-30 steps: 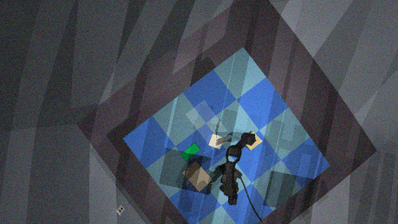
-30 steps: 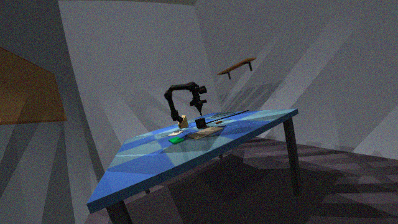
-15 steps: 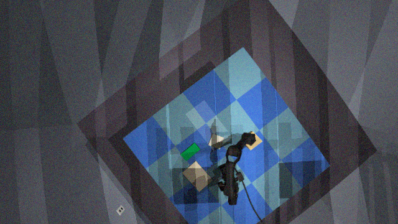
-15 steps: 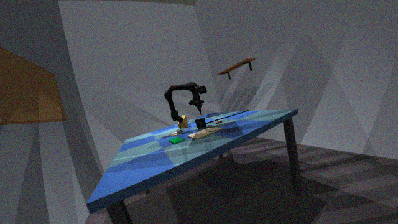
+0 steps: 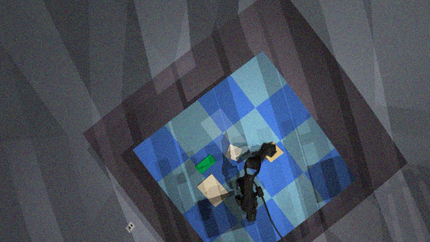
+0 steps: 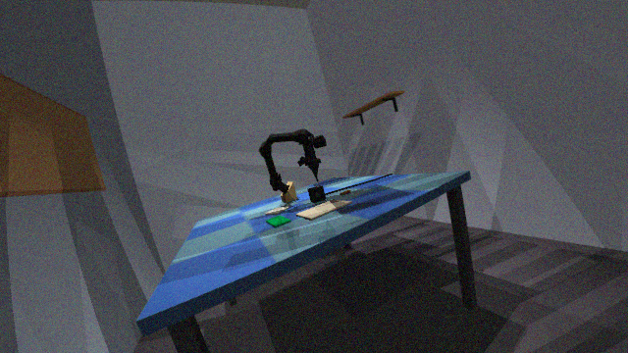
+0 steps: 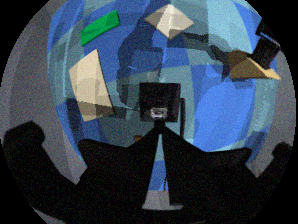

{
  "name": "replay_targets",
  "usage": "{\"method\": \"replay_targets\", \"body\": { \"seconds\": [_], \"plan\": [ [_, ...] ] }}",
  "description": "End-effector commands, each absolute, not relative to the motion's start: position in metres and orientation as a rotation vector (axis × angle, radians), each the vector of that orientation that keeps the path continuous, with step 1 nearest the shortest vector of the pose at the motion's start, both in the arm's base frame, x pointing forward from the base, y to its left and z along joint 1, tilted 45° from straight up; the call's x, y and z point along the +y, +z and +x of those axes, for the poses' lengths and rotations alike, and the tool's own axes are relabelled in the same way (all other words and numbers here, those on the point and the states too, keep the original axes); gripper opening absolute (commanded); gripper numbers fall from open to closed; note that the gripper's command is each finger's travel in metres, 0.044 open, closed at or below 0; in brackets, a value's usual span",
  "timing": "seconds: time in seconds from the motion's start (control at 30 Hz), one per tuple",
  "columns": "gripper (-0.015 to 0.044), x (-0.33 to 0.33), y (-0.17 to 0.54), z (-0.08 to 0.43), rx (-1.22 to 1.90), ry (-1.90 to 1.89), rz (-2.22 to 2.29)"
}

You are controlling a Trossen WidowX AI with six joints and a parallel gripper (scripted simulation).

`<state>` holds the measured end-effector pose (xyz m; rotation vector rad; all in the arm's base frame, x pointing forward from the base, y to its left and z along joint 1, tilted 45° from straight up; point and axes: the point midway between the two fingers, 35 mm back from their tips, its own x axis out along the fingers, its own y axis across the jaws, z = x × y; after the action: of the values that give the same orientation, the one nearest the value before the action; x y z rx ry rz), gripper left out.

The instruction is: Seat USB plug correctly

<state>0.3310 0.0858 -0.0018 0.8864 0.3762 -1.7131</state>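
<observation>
apparently the job is in its middle stretch: the usb plug (image 7: 159, 123) is in hand, but nothing shows it properly home. the gripper (image 5: 248, 195) (image 6: 317, 179) (image 7: 160, 129) is nearly closed, its fingertips pinched on what i take to be the plug's small dark body, with only a sliver between them. that plug sits at the near side of the power cube (image 6: 317, 193) (image 7: 160, 94) as the wrist view has it, over the top face, right by a bright metal piece (image 7: 158, 113). whether that metal is the plug's shell or the socket's rim, i cannot tell, so i cannot say if the plug is out of the socket, partway in, or which way round it faces. the exterior view puts the fingertips just above the cube, which suggests to me that the plug is not seated.

what's done, then, is the grip. left to do: make sure the plug is the right way round, line it up with the socket, press it straight down until it's fully in, open the fingers and lift the arm away. a tilted push could jam it again or shove the cube. the cube stands on the table (image 6: 226, 289), its black cable (image 5: 270, 215) (image 6: 363, 183) (image 7: 183, 117) leading off, and that needs to stay out of the arm's way. the green piece (image 5: 205, 163) (image 6: 279, 222) (image 7: 100, 28) lies safely apart.
</observation>
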Motion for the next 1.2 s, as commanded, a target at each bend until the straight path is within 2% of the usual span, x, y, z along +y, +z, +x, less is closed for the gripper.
{"method": "replay_targets", "body": {
  "seconds": [0.0,1.17],
  "plan": [
    [0.0,0.0856,-0.0019,0.3309,0.377,-1.713,0.885],
    [0.0,0.0815,-0.0036,0.3296,0.388,-1.709,0.869]
  ]
}}
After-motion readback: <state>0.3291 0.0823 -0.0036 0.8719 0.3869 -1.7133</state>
